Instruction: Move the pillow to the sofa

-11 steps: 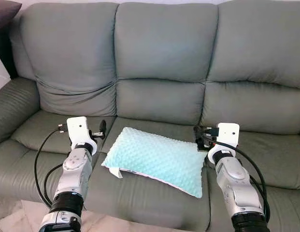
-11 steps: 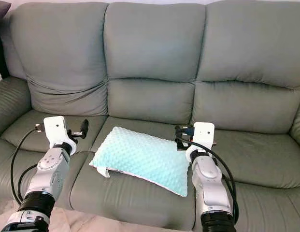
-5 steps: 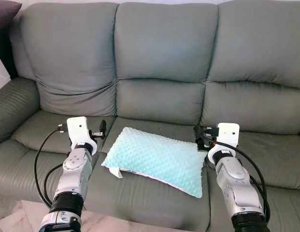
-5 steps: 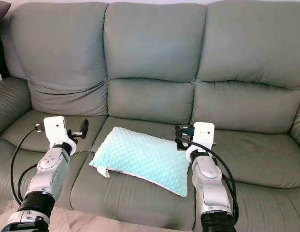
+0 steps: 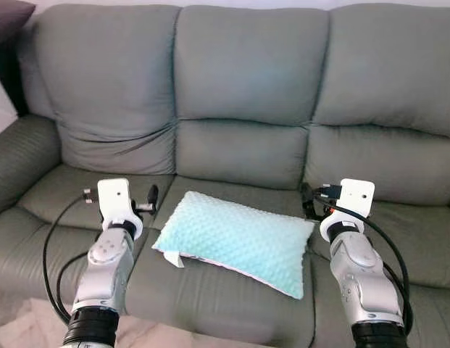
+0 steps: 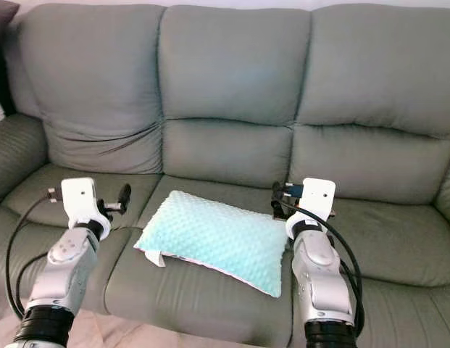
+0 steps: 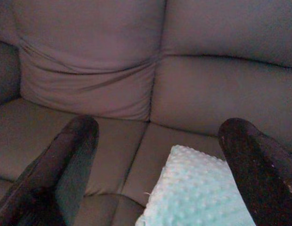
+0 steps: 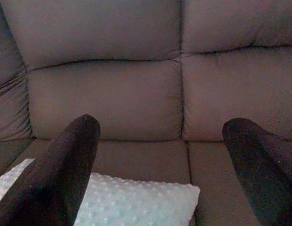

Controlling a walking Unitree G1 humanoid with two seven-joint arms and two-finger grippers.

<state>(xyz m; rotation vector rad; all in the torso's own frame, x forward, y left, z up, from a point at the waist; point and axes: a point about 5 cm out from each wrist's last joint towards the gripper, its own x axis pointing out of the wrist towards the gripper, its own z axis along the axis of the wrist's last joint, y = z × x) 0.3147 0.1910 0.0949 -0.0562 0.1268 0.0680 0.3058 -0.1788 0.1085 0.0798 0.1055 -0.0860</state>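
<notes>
You had the pillow (image 5: 238,241) already lying on the sofa (image 5: 246,80), flat across the middle seat cushion and turned a little askew, its near corner hanging close to the front edge of the seat. Your left hand (image 5: 151,199) hovered just beside the pillow's left end, and your right hand (image 5: 309,201) sat just beside its far right corner; neither touched it. In each wrist view the two black fingers (image 7: 61,165) stood wide apart with nothing between them, so both hands were spread and empty, the right one's fingers (image 8: 66,174) framing the pillow's far edge. By the look of it, the placing was done and little remained. Had you needed to shift it again, you would have found it a light thing, I judge: a plump, pale mint cover with a raised dotted pile and a white tag at the near left corner. It looked soft enough to sag and fold if lifted by one corner, so a single pinch would likely have let it droop and swing. The plush pile seemed likely to give the fingers fair purchase rather than slip. The better hold, to my eye, was one hand at each short end, pinching deep into the stuffing instead of just the cover's edge.
</notes>
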